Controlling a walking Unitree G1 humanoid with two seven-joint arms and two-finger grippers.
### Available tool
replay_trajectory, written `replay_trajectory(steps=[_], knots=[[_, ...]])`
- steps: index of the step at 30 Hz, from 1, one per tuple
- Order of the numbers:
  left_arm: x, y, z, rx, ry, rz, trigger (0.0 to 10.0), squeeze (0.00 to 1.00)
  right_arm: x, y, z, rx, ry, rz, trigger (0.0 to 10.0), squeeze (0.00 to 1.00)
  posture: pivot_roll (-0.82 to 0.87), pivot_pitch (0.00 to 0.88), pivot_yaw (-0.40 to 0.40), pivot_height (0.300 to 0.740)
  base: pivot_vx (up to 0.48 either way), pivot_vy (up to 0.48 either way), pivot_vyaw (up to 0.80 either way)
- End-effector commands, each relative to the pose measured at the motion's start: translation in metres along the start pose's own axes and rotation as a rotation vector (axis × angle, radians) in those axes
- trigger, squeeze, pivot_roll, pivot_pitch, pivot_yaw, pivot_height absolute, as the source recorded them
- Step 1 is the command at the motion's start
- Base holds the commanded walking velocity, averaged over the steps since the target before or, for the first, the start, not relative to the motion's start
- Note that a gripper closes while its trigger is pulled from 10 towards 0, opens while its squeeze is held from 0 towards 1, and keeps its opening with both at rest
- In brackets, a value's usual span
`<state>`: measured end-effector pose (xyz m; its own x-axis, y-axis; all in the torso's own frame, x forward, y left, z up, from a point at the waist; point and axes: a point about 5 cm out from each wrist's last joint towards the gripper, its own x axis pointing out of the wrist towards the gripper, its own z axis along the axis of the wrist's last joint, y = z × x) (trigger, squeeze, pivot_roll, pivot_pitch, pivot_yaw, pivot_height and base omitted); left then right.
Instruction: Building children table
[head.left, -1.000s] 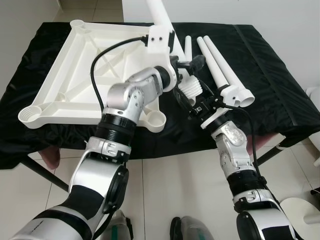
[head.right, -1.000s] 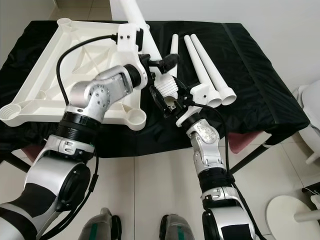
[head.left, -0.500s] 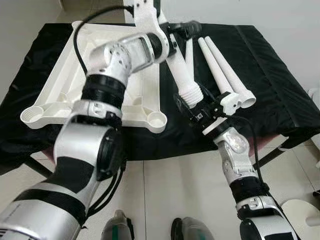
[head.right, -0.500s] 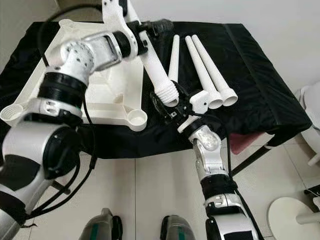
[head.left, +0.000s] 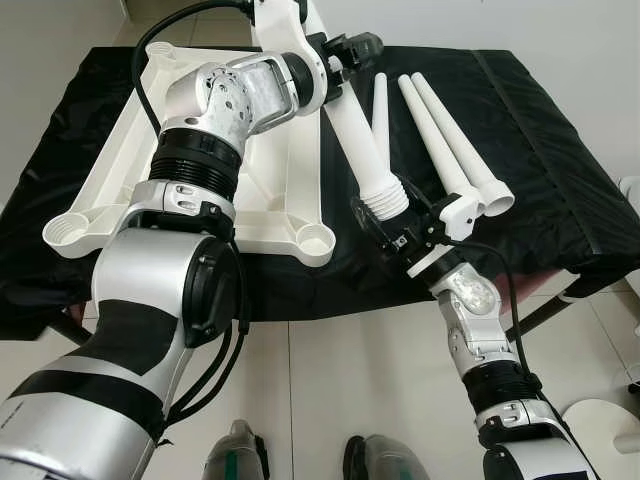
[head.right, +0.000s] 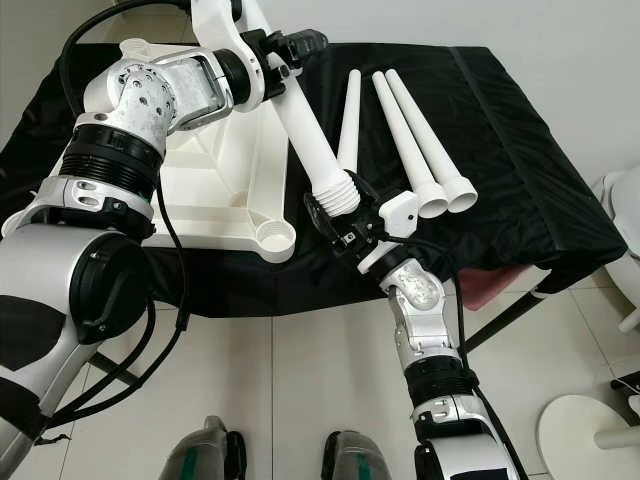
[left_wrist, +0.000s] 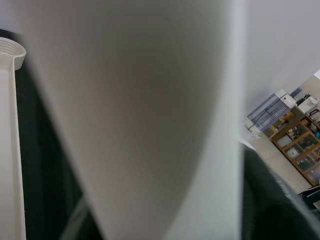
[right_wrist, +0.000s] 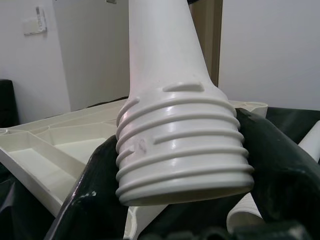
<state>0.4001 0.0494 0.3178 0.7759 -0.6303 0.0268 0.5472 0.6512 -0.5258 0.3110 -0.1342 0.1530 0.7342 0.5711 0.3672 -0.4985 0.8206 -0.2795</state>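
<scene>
Both grippers clamp one white table leg (head.left: 358, 155) — left gripper (head.left: 345, 52) high, right gripper (head.left: 392, 215) at its threaded end — above the bench (head.left: 560, 180).

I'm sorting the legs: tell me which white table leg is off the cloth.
The leg held by both grippers: left gripper partway along its shaft, right gripper around its threaded end. The other three legs lie on the black cloth.

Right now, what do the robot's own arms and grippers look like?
Both arms are silver metal segments joined by ribbed black collars. A black cable loops along the left arm. Each wrist carries a white plastic bracket. The left gripper and right gripper have black fingers.
</scene>
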Motion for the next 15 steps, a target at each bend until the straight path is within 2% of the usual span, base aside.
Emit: replay_trajectory(steps=[1,8,9,11,12,15], knots=[[0.002,-0.021,0.008,0.014,-0.015,-0.195,0.0,0.0,-0.003,0.002,-0.007,0.009,0.042,0.009,10.0,0.0,-0.07,0.0,0.038,0.74,0.0,0.0,0.0],[0.0,-0.027,0.016,0.017,-0.034,-0.231,0.0,0.0,-0.001,0.001,-0.006,0.07,0.047,0.007,10.0,0.0,-0.07,0.0,0.036,0.74,0.0,0.0,0.0],[0.0,-0.031,0.019,0.029,-0.039,-0.253,8.6,0.0,0.0,-0.002,-0.005,0.115,0.046,-0.008,10.0,1.0,-0.07,0.0,0.035,0.74,0.0,0.0,0.0],[0.0,-0.031,0.019,0.029,-0.039,-0.253,8.6,0.0,0.0,-0.002,-0.005,0.115,0.046,-0.008,10.0,1.0,-0.07,0.0,0.035,0.74,0.0,0.0,0.0],[0.0,-0.033,0.02,0.039,-0.041,-0.263,10.0,0.0,0.001,-0.004,-0.003,0.127,0.039,-0.016,10.0,1.0,-0.07,0.0,0.035,0.74,0.0,0.0,0.0],[-0.001,-0.035,0.021,0.054,-0.044,-0.273,10.0,0.0,0.002,-0.007,-0.001,0.136,0.036,-0.031,10.0,1.0,-0.07,0.0,0.03,0.74,0.0,0.0,0.0]])
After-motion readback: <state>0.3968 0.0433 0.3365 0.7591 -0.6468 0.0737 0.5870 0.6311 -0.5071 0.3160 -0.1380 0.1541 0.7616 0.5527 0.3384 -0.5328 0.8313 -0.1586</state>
